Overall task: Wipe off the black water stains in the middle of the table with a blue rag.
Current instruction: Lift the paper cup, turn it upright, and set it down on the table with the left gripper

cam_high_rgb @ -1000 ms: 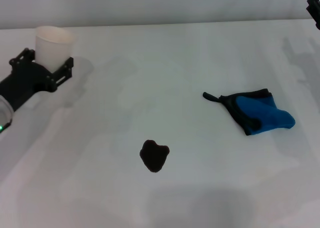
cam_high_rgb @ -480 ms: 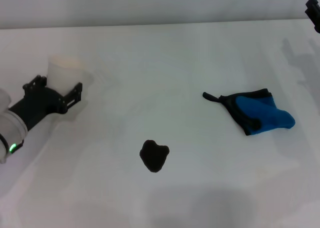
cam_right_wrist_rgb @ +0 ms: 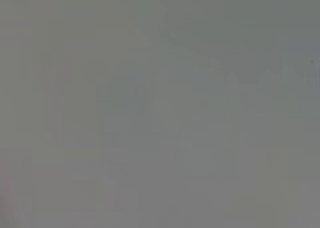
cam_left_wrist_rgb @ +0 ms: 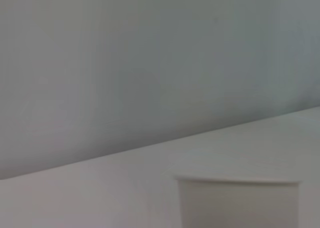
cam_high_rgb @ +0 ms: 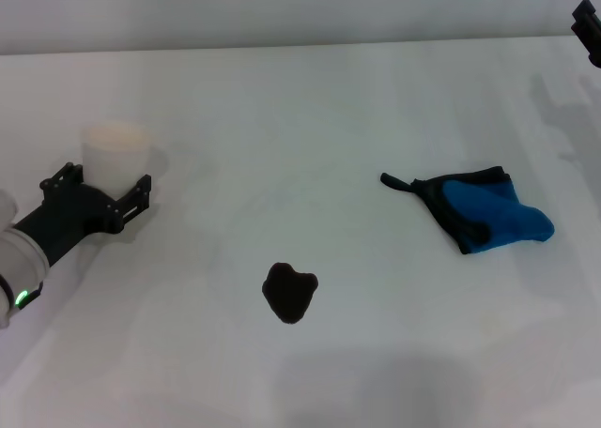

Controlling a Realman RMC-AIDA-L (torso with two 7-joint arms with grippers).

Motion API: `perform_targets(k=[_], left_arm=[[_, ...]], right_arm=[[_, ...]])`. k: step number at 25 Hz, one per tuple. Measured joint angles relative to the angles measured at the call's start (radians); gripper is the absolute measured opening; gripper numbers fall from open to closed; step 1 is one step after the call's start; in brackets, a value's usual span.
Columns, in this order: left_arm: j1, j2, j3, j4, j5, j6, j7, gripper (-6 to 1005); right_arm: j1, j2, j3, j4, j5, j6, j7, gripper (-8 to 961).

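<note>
The black water stain (cam_high_rgb: 289, 292), a small glossy lobed blotch, lies on the white table (cam_high_rgb: 310, 118) near the front middle. The blue rag (cam_high_rgb: 493, 214), with black edging and a thin loop tail, lies crumpled to the right of the stain, with nothing touching it. My left gripper (cam_high_rgb: 101, 189) is at the left of the table, far from both, with its black fingers around a white paper cup (cam_high_rgb: 115, 154). The cup's rim also shows in the left wrist view (cam_left_wrist_rgb: 237, 198). My right gripper (cam_high_rgb: 588, 22) shows only as a black bit at the top right edge, beyond the rag.
The table's far edge meets a grey wall (cam_high_rgb: 282, 10) at the back. The right wrist view shows only a plain grey field.
My left gripper has carried the paper cup from the back left toward the front, and in the last half second slightly left. The rag and the stain have not moved; the right arm has moved slightly.
</note>
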Motion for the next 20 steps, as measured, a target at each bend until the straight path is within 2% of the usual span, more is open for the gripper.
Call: perform_targets(k=[20], left_arm=[[0.035, -0.001, -0.002, -0.064, -0.037, -0.089, -0.055, 877]], right_arm=[[-0.009, 0.001, -0.027, 0.003, -0.003, 0.006, 0.001, 841]])
